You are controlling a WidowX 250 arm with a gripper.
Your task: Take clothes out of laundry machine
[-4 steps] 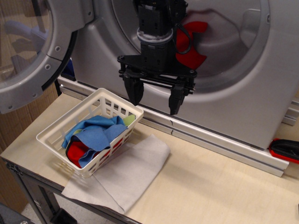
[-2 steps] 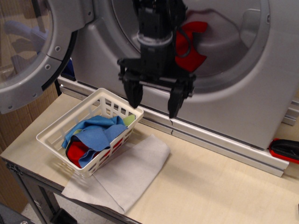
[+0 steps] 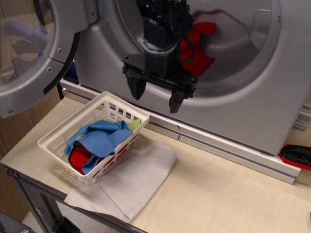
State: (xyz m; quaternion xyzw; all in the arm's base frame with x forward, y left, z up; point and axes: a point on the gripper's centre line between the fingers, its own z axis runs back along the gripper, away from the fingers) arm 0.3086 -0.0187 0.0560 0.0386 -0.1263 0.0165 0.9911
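Grey sheet [image 3: 127,180]: flat at the desk's [image 3: 228,194] front-left edge.
Basket [image 3: 58,132]: left side, holding blue and red cloths [image 3: 97,141].
End effector [image 3: 155,98]: fingers spread, empty, before the drum rim.
Red cloth [image 3: 197,48]: inside the laundry machine [image 3: 252,92], rear edge.

Bright, even indoor light, soft shadows, faint reflections on the door glass [image 3: 24,43], mostly sharp focus.

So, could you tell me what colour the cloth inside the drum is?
Bright red cloth, seen in the only view, observation.image.
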